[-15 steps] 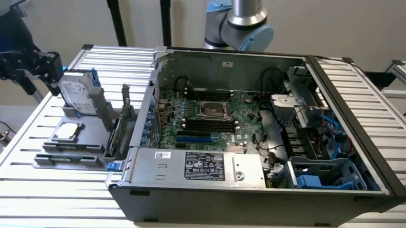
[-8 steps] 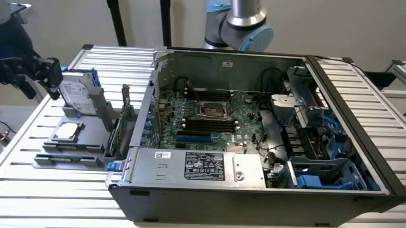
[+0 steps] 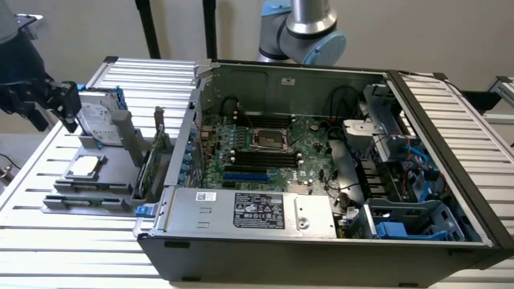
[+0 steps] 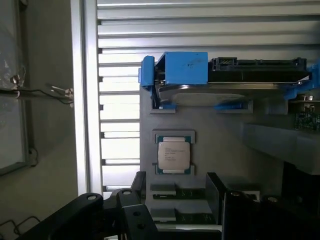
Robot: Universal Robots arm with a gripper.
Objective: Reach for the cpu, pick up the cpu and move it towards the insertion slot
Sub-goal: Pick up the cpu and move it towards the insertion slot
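**Wrist and exterior views, near to far.** Nearest you, in the wrist view, the black jaws stand apart and empty, short of the cpu and not touching it. Just beyond them lies the cpu, a small flat square chip with a silvery-grey metal top and a dark green edge. It sits flat in a recess of the grey moulded fixture, which rests on the slatted white metal surface.

Judge the chip light, rigid and fragile. Its metal top is probably slippery, so take hold across two opposite edges and keep clear of the underside. The top carries printed lines too small to read.

Farther on, the silver hard drive in blue brackets stands on edge in the same fixture.

Farthest, in the exterior view, the open dark grey computer case holds the insertion slot, a silvery square frame round a dark centre, well apart from the cpu. The white-and-black label on the silver power supply is not legible.
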